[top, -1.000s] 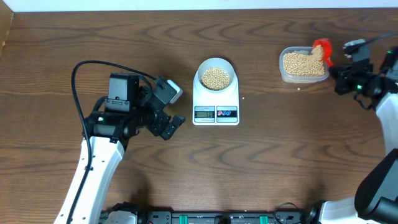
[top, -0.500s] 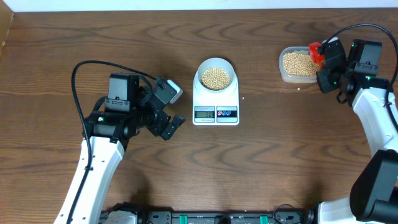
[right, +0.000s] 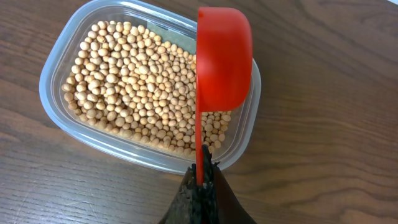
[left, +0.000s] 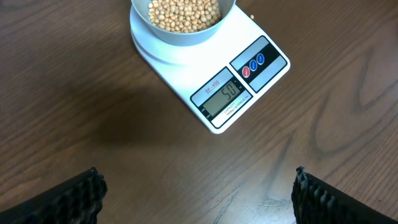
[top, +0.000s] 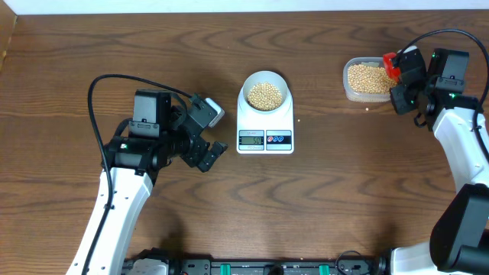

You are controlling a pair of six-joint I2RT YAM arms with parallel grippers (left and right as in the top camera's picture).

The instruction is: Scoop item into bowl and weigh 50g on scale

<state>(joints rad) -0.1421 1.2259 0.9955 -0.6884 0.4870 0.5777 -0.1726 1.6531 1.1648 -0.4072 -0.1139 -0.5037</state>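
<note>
The white bowl [top: 265, 91] [left: 183, 34] holds tan beans [top: 265, 95] [left: 183, 11] and stands on the white scale [top: 265, 122] [left: 211, 68], whose display [left: 224, 98] reads 50. My left gripper [top: 208, 130] [left: 199, 196] hangs open to the left of the scale, nothing between its fingers. My right gripper [top: 397, 85] [right: 200, 177] is shut on the handle of a red scoop [top: 393, 63] [right: 222, 59]. The scoop is turned on its side over the right end of a clear tub [top: 346, 85] [right: 53, 87] full of beans [top: 368, 78] [right: 140, 87].
Brown wooden tabletop all round. The clear tub sits at the back right, near the right arm [top: 458, 145]. The left arm [top: 126, 183] and its black cable [top: 95, 99] take up the left front.
The right gripper has turned and moved slightly left toward the tub, the red scoop now turned on its side at the tub's right end. Left arm unmoved.
</note>
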